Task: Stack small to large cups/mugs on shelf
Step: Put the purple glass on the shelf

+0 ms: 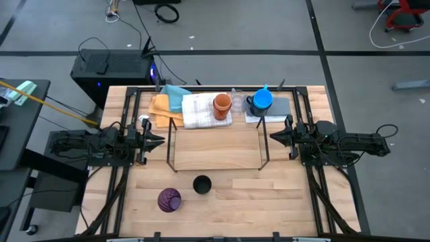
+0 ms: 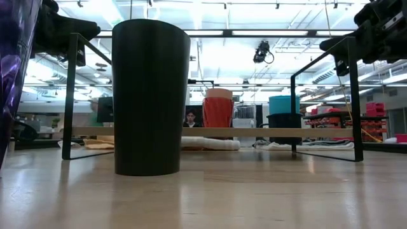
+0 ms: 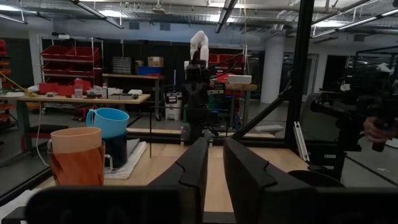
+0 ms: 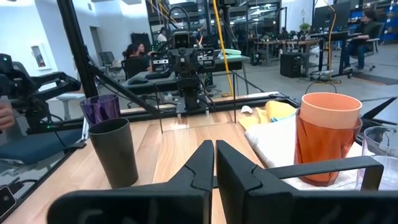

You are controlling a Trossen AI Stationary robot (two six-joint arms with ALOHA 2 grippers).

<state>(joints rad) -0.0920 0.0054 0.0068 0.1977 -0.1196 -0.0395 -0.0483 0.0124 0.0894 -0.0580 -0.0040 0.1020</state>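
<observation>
The left gripper point(image 1: 161, 140) hangs at the left end of the shelf point(image 1: 216, 167), its fingers point(image 3: 189, 171) drawn narrow with only a slim gap and nothing between them. Opposite, the right gripper point(image 1: 272, 138) waits at the shelf's right end, its fingers point(image 4: 199, 165) pressed nearly together and likewise empty. Between the two stands the thin black rod frame, its wooden board bare: no cup has been placed on it yet.

The cups sit in two groups. At the near edge of the table, well apart from both arms, the purple cup point(image 1: 169, 199) and the black cup point(image 1: 202, 184) stand upright beside each other. Behind the shelf, on a striped towel point(image 1: 198, 111), stands an orange cup point(image 1: 222, 104); to its right the bright blue cup point(image 1: 262, 99) appears to sit inside a dark mug point(image 3: 118, 152), though the overhead view is too coarse to be sure. A clear glass point(image 4: 380, 152) shows just beside the orange cup in the right wrist view.

Judged from this layout, the sorting has barely begun. A sound first move would have either arm spread its fingers wide before descending, come straight down over one cup's rim, and grip a wall squarely so the cup stays upright. The smallest should be picked first, and the rod frame cleared on the way in.
</observation>
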